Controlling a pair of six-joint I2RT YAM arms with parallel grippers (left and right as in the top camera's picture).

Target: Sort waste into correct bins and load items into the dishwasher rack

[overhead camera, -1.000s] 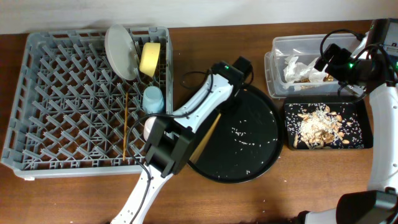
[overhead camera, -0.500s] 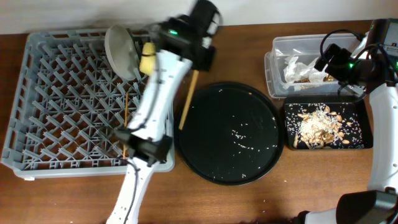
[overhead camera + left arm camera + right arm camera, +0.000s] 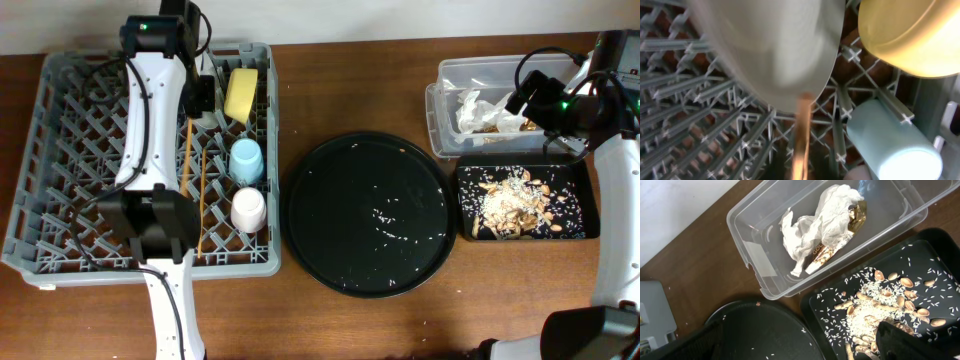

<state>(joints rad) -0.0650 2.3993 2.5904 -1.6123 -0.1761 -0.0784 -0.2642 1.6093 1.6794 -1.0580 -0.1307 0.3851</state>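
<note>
Brown wooden surface (image 3: 350,320) carried the grey dishwasher rack (image 3: 70,150) at its 9 o'clock side, the biggest thing on it. Toward the rack's 1 o'clock corner hung the left end effector (image 3: 198,95), with the pale plate (image 3: 770,50) and the yellow bowl (image 3: 240,95) just beside it. From it one chopstick (image 3: 186,155) ran toward 6 o'clock, its long axis on the 12-to-6 line, beside the second chopstick (image 3: 203,205). Its upper end was hidden beneath the end effector, so whether the jaws gripped it or stood clear could not be told. The right end effector (image 3: 800,339) stood wide open and empty over the bins at 3 o'clock, well apart. The left arm was plainly the nearer one.
</note>
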